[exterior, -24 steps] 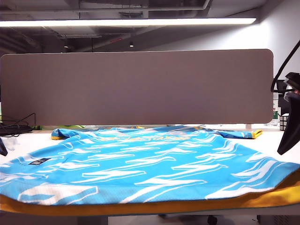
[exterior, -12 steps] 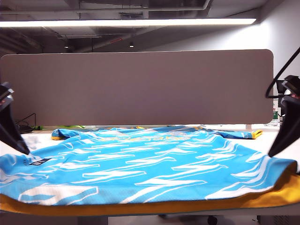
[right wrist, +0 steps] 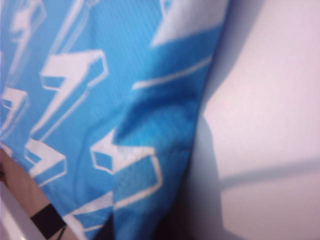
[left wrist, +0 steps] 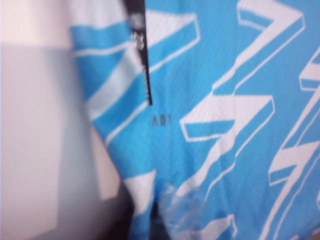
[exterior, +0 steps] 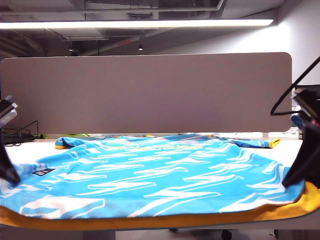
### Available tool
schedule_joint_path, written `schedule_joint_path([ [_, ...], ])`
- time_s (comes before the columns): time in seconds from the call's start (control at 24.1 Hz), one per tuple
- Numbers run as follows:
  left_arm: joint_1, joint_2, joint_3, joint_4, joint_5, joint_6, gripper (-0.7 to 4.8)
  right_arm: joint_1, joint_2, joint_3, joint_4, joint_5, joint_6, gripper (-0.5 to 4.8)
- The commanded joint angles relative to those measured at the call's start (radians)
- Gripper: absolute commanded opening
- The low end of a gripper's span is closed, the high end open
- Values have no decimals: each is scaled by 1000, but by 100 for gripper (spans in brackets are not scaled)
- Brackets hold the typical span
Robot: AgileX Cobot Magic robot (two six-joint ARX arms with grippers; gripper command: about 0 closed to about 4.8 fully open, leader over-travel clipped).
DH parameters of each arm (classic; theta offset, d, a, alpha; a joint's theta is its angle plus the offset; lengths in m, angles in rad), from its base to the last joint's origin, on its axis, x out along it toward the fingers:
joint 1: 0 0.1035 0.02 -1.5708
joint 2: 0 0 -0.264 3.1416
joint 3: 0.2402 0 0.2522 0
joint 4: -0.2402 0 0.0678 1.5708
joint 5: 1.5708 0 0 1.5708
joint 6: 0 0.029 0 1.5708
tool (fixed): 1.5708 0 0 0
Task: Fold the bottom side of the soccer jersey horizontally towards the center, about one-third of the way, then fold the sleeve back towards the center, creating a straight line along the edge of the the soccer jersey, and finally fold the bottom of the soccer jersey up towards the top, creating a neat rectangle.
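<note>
Left pincer (exterior: 11, 179) & right pincer (exterior: 291, 181) press soccer jersey (exterior: 150, 172) edges; grip state unclear. Jersey flat on tabletop (exterior: 30, 149), sky-blue w/ white streaks, yellow hem.

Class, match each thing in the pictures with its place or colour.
Things:
1. soccer jersey
2. left tool
3. right tool
4. divider panel

Descriptions:
A. grey, upright behind the table
B. at the jersey's left edge in the exterior view
C. sky blue with white streaks, spread flat
D. at the jersey's right edge in the exterior view

Pairs: 1-C, 2-B, 3-D, 4-A
</note>
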Motion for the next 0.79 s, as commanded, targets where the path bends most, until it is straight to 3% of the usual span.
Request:
schedule_joint_path([
  [0.04,-3,13,-18,-31,13,-24,-6,26,2,-3,23,18,33,-9],
  [0.21,3,-16,-18,-27,24,-103,-6,62,-31,-3,-9,15,44,-9],
  [0.37,2,-142,-18,-136,33,-141,-6,74,-187,-3,-172,21,21,-9],
  [0.5,0,-310,-19,-324,198,-154,-6,76,-368,-2,-313,2,17,-9],
  [0.67,-2,-526,-19,-510,203,-154,-6,79,-597,-2,-499,-22,29,-9],
  [0.75,-3,-709,-19,-640,198,-160,-6,79,-751,-2,-557,-24,100,-9],
  [0.79,0,-826,-18,-689,179,-204,-6,80,-824,-2,-566,-34,156,-9],
])
